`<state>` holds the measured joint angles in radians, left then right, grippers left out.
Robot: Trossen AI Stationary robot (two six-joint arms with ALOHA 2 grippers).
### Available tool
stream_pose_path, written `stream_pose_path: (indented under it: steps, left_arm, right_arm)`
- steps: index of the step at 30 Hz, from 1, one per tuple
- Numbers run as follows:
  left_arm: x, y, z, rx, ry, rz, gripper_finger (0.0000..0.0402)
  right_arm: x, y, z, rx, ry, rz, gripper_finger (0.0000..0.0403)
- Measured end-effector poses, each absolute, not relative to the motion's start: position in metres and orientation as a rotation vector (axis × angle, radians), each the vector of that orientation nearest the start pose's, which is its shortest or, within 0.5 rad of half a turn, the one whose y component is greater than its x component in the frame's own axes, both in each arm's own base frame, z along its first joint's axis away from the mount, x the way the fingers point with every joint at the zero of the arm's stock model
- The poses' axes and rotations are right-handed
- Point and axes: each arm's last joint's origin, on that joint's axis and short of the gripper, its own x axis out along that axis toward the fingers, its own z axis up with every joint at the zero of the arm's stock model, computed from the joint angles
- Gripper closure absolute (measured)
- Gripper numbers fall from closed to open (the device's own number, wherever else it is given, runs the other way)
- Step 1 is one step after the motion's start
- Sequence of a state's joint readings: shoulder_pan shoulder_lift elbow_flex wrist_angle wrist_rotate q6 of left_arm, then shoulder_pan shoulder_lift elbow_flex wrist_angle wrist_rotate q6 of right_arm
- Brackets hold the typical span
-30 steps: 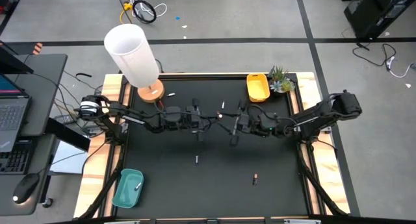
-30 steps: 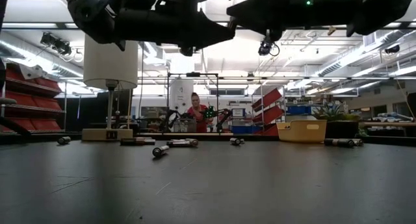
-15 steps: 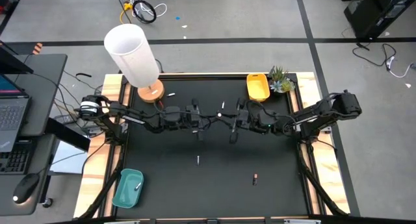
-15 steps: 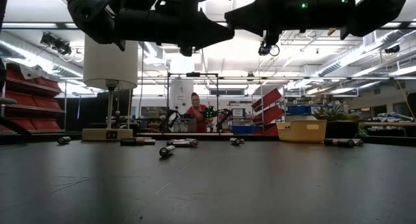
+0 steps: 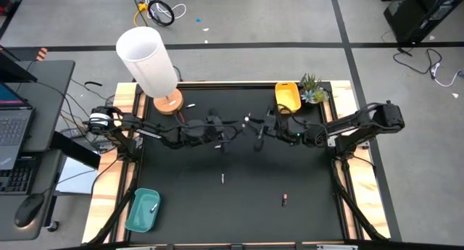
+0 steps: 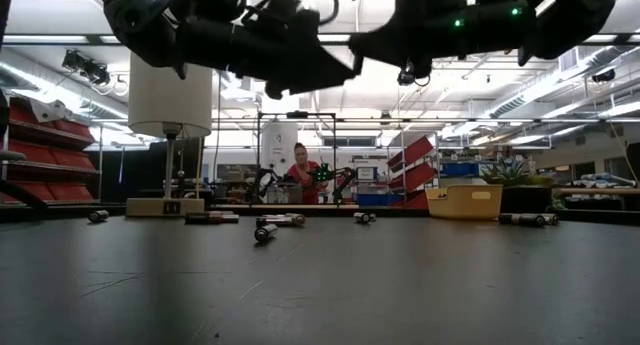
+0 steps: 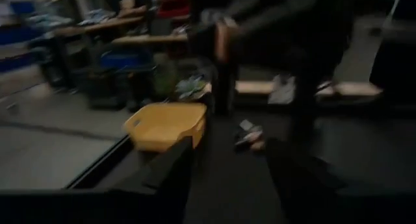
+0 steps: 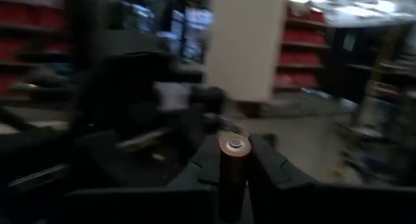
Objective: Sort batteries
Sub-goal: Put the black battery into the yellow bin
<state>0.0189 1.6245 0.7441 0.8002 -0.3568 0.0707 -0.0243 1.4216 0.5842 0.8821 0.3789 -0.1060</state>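
Note:
My right gripper [image 5: 251, 124] hangs level above the table's middle, shut on a dark battery with a copper cap [image 8: 233, 160]. My left gripper [image 5: 233, 125] faces it from the left with its fingers open [image 7: 227, 158] and nothing between them. Loose batteries lie on the black table: one near the middle [image 5: 222, 178], one toward the near right [image 5: 285, 200], a white one by the lamp base [image 5: 191, 105]. Another white one lies in the teal tray [image 5: 143, 209]. The low view shows several more lying along the far side [image 6: 280, 221]. My right gripper pinches the battery's body [image 8: 232, 178] between its two fingers [image 8: 270, 165]. The fingers lie level and come from the table's right. The battery stands upright across them with its copper cap [image 8: 234, 145] up, lifted clear of the table.
A white-shaded lamp [image 5: 148, 61] on a wooden base stands at the far left. A yellow tray [image 5: 287, 98] and a small plant [image 5: 313, 89] sit at the far right. A desk with a laptop stands left of the table. A person shows far off in the room [image 6: 299, 175].
My right gripper has swung toward the table's far edge with the battery, drawing away from my left gripper. My left gripper's wrist has turned toward the far edge without shifting place. The loose battery near the table's middle has rolled a little toward the right edge.

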Motion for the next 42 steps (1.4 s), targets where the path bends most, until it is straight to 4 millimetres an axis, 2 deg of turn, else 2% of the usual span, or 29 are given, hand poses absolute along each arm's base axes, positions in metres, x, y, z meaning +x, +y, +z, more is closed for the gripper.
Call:
stream_pose_path:
  steps: [5, 14, 18, 21, 28, 37, 42]
  left_arm:
    - [0.328, 0.018, 0.196, 0.053, 0.216, 0.434, 0.0168]
    - [0.328, 0.018, 0.194, 0.046, 0.239, 0.435, 0.0201]
    - [0.327, 0.018, 0.193, 0.049, 0.246, 0.435, 0.0206]
    - [0.327, 0.018, 0.193, 0.066, 0.252, 0.432, 0.0207]
    - [0.327, 0.018, 0.191, 0.075, 0.276, 0.43, 0.0207]
    - [0.325, 0.018, 0.188, 0.077, 0.284, 0.428, 0.0207]
    - [0.325, 0.018, 0.188, 0.077, 0.286, 0.428, 0.0207]
  right_arm:
    - [0.267, -0.047, 0.228, -0.088, 0.162, -0.608, 0.0369]
    - [0.24, -0.128, 0.25, 0.094, 0.508, -0.795, 0.0369]
    - [0.227, -0.162, 0.24, 0.21, 0.659, -0.82, 0.0369]
    - [0.222, -0.18, 0.229, 0.282, 0.729, -0.809, 0.0369]
    - [0.21, -0.199, 0.196, 0.377, 0.925, -0.852, 0.0369]
    - [0.201, -0.214, 0.169, 0.493, 1.022, -0.908, 0.0369]
    - [0.201, -0.216, 0.158, 0.509, 1.066, -0.911, 0.0327]
